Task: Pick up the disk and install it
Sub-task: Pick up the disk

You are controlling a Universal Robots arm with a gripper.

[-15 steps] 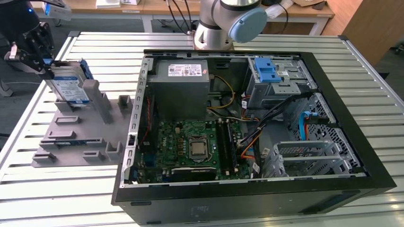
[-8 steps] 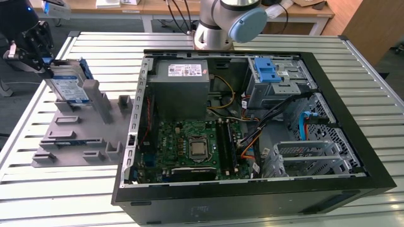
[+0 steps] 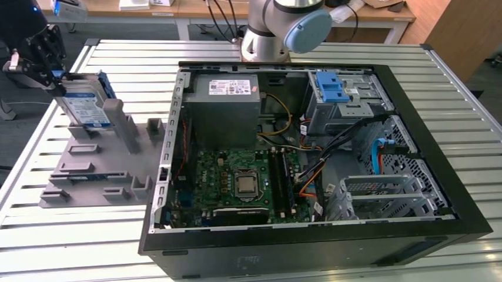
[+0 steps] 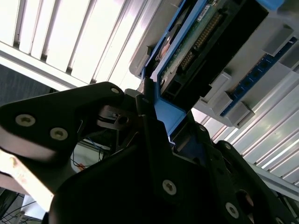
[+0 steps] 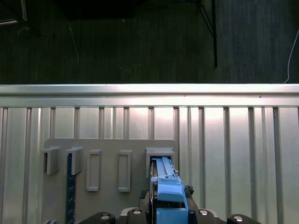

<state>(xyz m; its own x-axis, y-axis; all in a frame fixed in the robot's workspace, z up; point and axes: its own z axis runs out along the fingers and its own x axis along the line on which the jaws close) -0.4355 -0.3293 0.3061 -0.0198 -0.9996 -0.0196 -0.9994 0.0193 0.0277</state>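
Currently the disk (image 3: pixel 84 104) is clamped at its blue carrier frame by the gripper (image 3: pixel 53 79), standing upright at a slot of the grey rack (image 3: pixel 90 176) beside the open computer case (image 3: pixel 298 252).

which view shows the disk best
The exterior view: the disk, gripped by the hand, stands in the grey holder, labelled face and blue frame plain. The second wrist view shows its circuit-board side; the first wrist view, its blue edge end-on.
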